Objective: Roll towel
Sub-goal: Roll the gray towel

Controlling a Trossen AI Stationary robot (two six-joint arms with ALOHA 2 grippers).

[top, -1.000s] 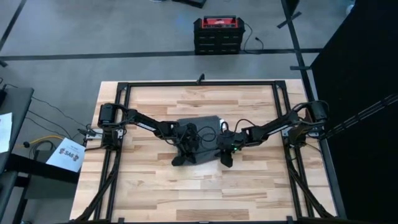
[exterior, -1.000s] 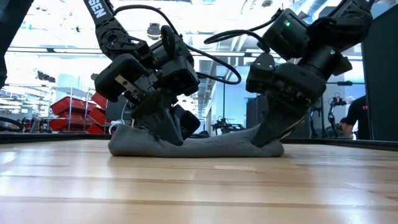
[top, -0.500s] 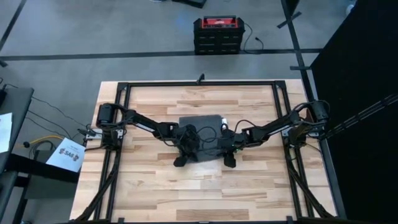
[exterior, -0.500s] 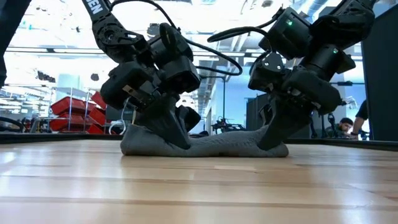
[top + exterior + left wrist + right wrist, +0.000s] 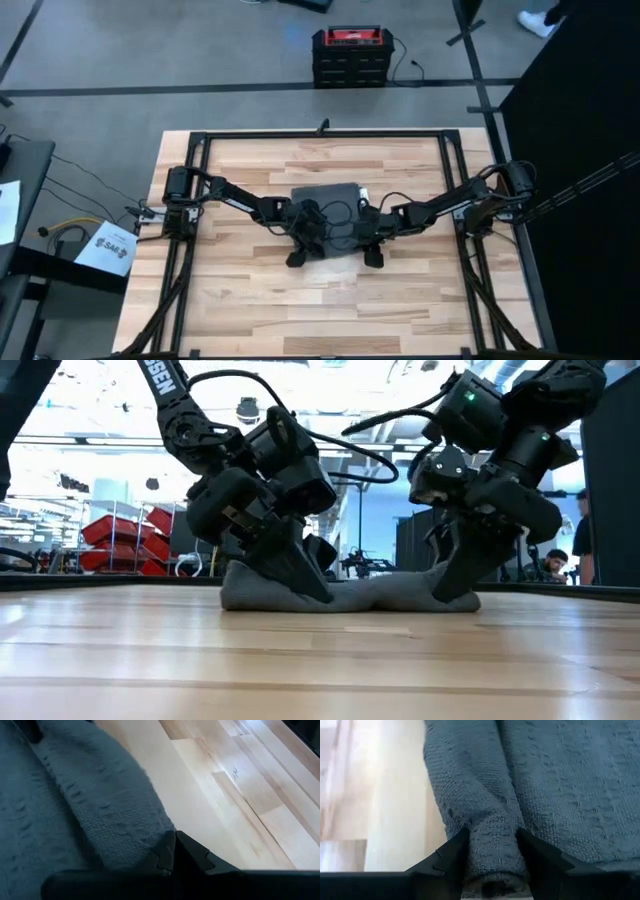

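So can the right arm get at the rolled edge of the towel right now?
Likely yes: the right gripper already straddles the towel's rolled edge, a finger either side, the fabric between them.

Bright ceiling lights are glaring across the low view's upper frame, silhouetting both arms; the wrist views are blurring up close.

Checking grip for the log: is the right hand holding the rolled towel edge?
Yes, the right hand pinches the dark grey woven towel's rolled edge.
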